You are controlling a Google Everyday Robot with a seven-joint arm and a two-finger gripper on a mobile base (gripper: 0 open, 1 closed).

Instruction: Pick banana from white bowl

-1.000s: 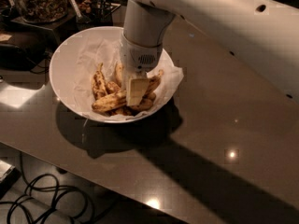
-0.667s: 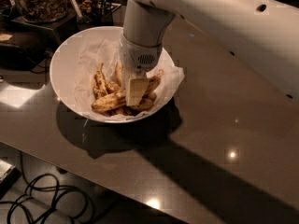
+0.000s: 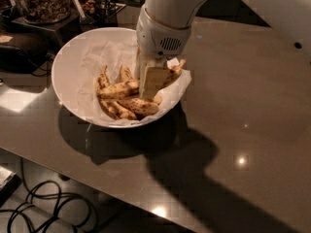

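The white bowl [image 3: 65, 76] stands on the dark table, lined with crumpled white paper. Several speckled yellow bananas lie in it. The longest banana [image 3: 118, 90] lies across the middle of the pile, and its right part runs behind my gripper. My gripper [image 3: 152, 83] reaches down from the white arm into the right side of the bowl, right at the bananas. Whether it holds the banana is hidden. Shorter bananas [image 3: 138, 106] lie in front of it.
Clear containers of snacks [image 3: 41, 1] and a dark tray stand at the back left, close behind the bowl. A dark object [image 3: 19, 55] lies left of the bowl. The table's front edge runs diagonally, with black cables [image 3: 43, 205] on the floor below it.
The arm and gripper have shifted a little up and to the right within the bowl. The bowl has not moved.
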